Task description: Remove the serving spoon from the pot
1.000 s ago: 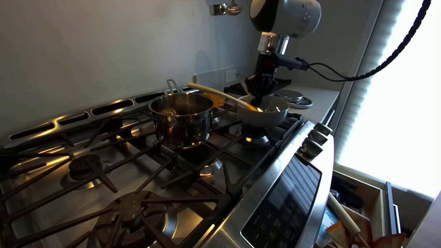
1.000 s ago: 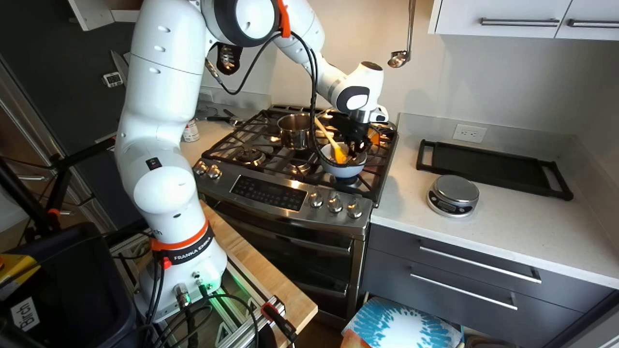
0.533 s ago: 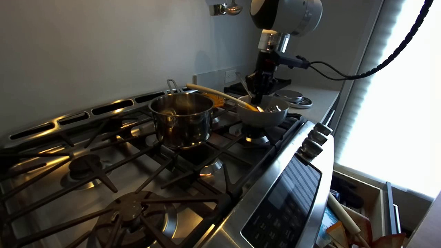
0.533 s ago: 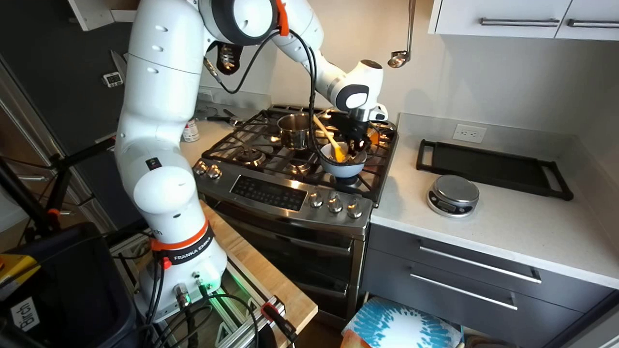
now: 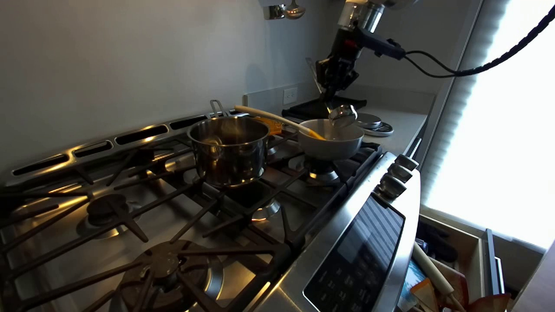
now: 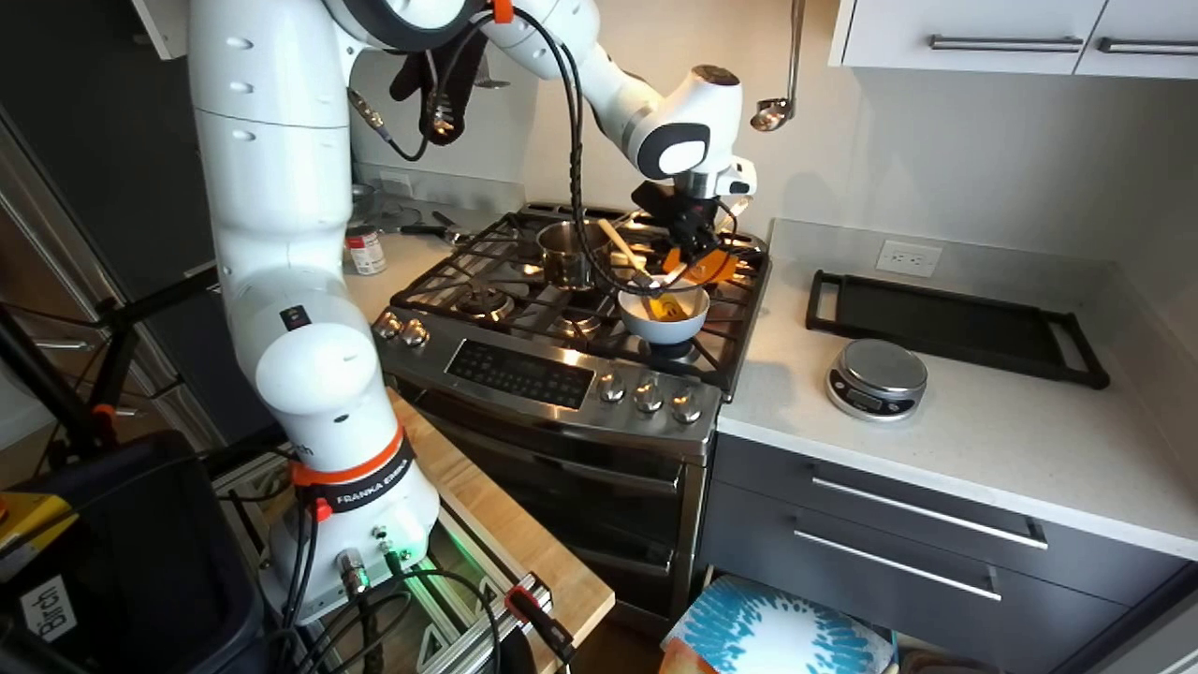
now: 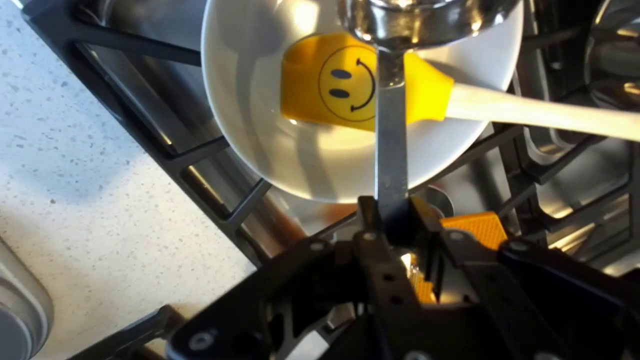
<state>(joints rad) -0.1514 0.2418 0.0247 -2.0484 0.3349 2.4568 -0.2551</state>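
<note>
The serving spoon appears as a shiny steel ladle (image 5: 342, 116) with a round bowl-shaped head and a flat handle. My gripper (image 7: 393, 210) is shut on the ladle's flat handle, which also shows in the wrist view (image 7: 391, 140). The gripper shows in both exterior views (image 5: 330, 95) (image 6: 697, 251). The pot appears as a white round vessel (image 5: 331, 148) on a front burner (image 6: 660, 328). The ladle head hangs tilted over its opening. A yellow smiley-faced spatula (image 7: 320, 82) lies inside, its pale wooden handle over the rim. The ladle is hard to make out in an exterior view.
A tall steel saucepan (image 5: 230, 160) stands beside the white vessel under the spatula handle's side. An orange textured object (image 6: 707, 267) lies behind the vessel. Black grates cover the stove. A scale (image 6: 877, 374) and a black tray (image 6: 955, 323) sit on the counter.
In the last half second my gripper has risen and tilted, lifting the ladle head up from inside the white vessel. The vessel and saucepan have stayed; the spatula remains in the vessel.
</note>
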